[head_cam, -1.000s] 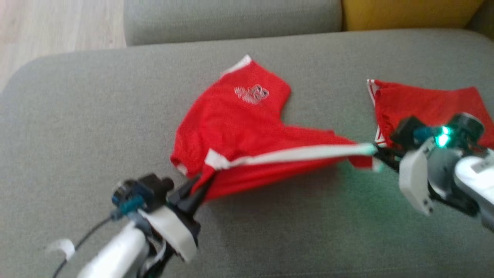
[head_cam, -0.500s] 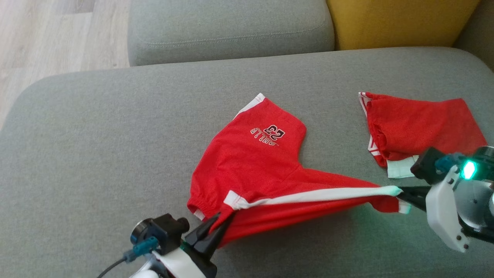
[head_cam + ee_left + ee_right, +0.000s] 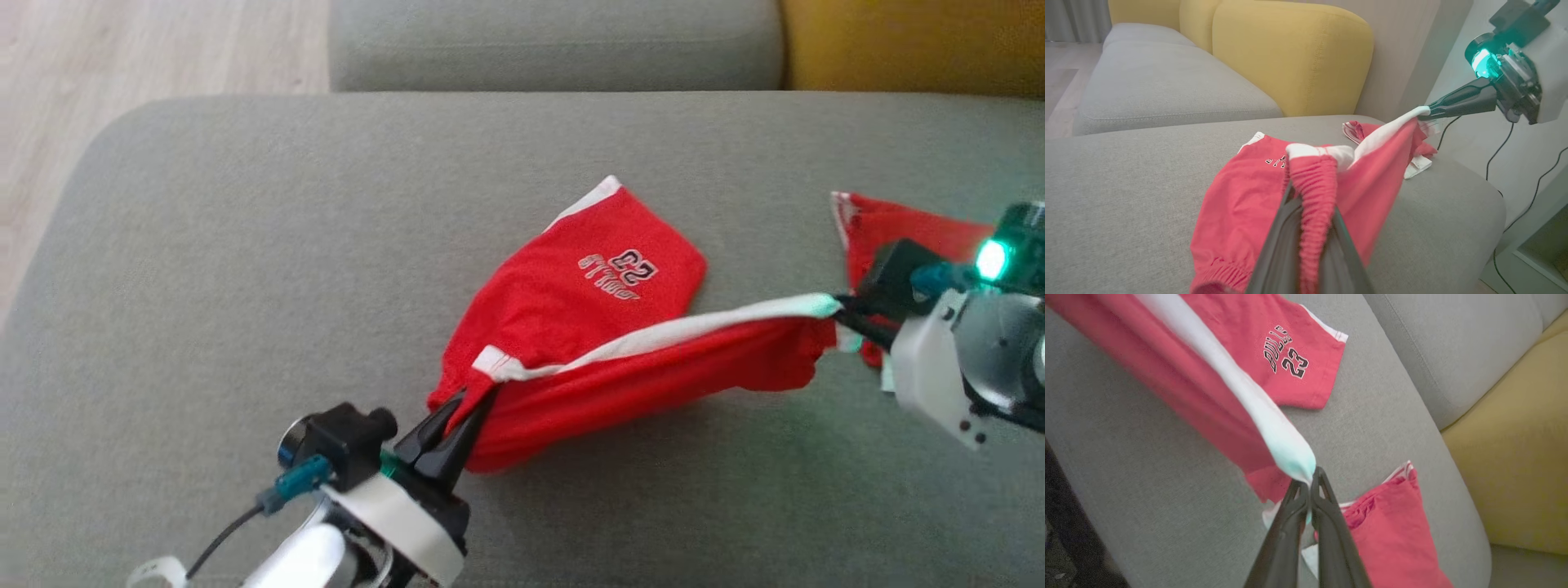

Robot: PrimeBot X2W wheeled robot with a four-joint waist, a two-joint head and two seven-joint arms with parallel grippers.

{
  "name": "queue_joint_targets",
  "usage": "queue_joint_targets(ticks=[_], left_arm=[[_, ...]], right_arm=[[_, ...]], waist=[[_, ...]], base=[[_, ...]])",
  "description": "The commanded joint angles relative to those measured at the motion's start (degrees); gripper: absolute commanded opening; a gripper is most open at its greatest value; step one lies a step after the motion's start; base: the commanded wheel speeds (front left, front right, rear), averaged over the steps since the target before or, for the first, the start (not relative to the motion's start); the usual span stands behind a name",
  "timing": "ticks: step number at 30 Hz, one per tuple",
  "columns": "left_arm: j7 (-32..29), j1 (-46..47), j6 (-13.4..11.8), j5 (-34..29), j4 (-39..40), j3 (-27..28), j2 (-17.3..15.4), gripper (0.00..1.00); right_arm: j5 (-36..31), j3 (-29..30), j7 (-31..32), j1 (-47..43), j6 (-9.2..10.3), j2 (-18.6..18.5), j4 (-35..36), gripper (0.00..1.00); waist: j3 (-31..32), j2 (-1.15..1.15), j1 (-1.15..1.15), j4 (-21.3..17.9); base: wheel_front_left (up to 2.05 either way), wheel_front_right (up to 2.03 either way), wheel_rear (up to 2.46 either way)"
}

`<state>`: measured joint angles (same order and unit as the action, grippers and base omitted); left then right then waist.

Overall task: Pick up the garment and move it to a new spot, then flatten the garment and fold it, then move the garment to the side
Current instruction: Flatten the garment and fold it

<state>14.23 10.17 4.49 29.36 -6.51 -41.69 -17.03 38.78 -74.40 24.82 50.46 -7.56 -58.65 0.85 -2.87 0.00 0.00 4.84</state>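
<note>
Your red shorts [image 3: 571, 318] hang stretched between the two arms, over the middle-right of the grey seat cushion [image 3: 245, 286].
- Left gripper [image 3: 472, 400]: jaws clamped on the gathered elastic waistband [image 3: 1312, 183], which bunches up between the fingers.
- Right gripper [image 3: 841, 310]: jaws pinched together on the far end of the white side stripe [image 3: 694, 327], at the hem corner.
- The stripe runs taut from one grip to the other. The leg below it sags in a loose fold, with a shadow on the cushion beneath.
- The other leg lies flat on the cushion beyond the line between the jaws, hem pointing away from the robot.
- Print [image 3: 1286, 355] on that flat leg, near the hem: "BULLS" over "23", black with a white outline. You see it upside down in the head view.
- Second red garment [image 3: 1392, 531] lies folded on the same cushion just past the right jaws. It has white trim at one edge and a pale tag poking out, text unreadable. You cannot tell whether the shorts' hem touches it.
- Green light [image 3: 992, 260] glows on the right wrist and tints the stripe end.
- Yellow cushion [image 3: 1290, 53] backs the sofa, and wood floor [image 3: 122, 49] shows off the left end.
- Cables [image 3: 1498, 151] hang down the wall past the right end. An open pale shelf [image 3: 1535, 253] sits below them, contents unclear.
</note>
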Motion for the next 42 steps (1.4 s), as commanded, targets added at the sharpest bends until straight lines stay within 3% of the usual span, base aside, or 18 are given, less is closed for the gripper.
queue_joint_targets(ticks=[1,11,21,42], left_arm=[[0.7,3.8,-0.1,-0.7,1.5,2.5,0.1,0.00],[0.8,8.5,1.4,-2.9,-1.3,2.0,5.2,0.00],[0.8,11.4,2.5,-4.5,-3.2,1.8,10.4,0.00],[0.8,16.8,3.0,-5.5,-6.6,3.9,14.0,0.00]], right_arm=[[-1.4,1.0,0.7,1.3,0.08,-0.6,0.2,0.00],[-8.4,1.0,3.7,5.5,0.08,1.5,-4.4,0.00],[-14.0,1.0,1.4,9.2,0.08,3.3,-10.8,0.00],[-19.2,1.0,-3.0,15.8,0.08,8.7,-21.2,0.00]], waist=[[-1.6,0.00,0.00,2.1],[-7.2,0.00,0.00,9.4],[-11.7,0.00,0.00,14.3],[-18.9,0.00,0.00,17.3]], base=[[0.00,0.00,0.00],[0.00,0.00,0.00],[0.00,0.00,0.00],[0.00,0.00,0.00]])
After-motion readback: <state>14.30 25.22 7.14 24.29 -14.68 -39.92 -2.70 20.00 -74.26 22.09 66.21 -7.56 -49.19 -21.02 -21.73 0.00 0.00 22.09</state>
